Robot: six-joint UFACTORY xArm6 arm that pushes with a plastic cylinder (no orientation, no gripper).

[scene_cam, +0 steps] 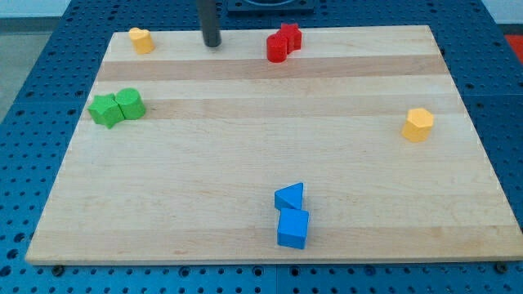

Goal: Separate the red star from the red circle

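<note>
Tool tip (pixel 212 44) left of touching red circle (pixel 278 48), red star (pixel 290 35)

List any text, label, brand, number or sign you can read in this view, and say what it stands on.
None: no readable text, number or sign anywhere in this view.
Wooden board: bare wood grain only.
Blocks, e.g. red star, red circle, blue cube: plain faces, unmarked.
My tip: plain dark rod, no label, left of the red pair.
Blue perforated table: holes only.
</note>
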